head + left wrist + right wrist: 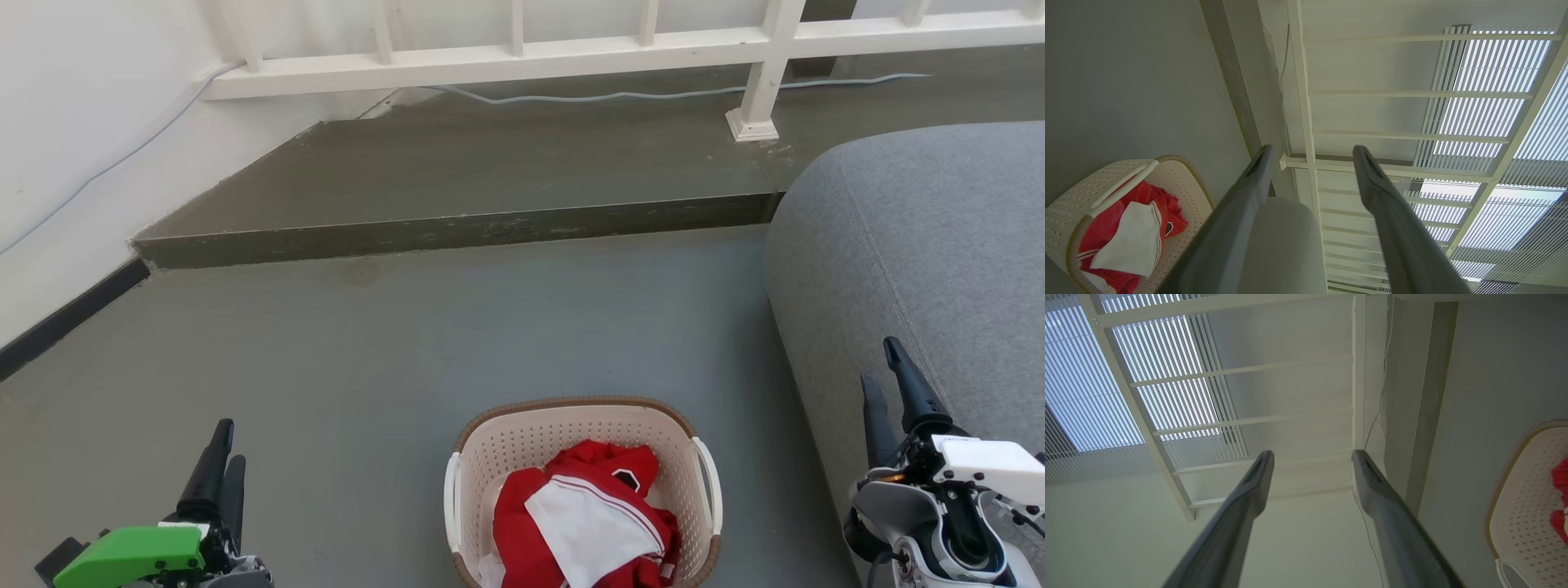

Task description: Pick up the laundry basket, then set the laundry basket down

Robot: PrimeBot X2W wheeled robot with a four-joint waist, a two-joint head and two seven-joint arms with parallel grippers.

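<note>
The laundry basket [522, 445] stands upright on the grey floor [326, 367] at the near middle, mouth up, its two white handles [451, 506] facing left and right. Its near end is cut off, so its long axis is hard to judge. One bundle of red-and-white clothing [571, 506] lies inside. The left gripper [230, 442] and the right gripper [879, 363] — one on each side, well apart from the basket — have their fingers spread and hold nothing. One grey sofa [939, 245] sits near, to the right.
</note>
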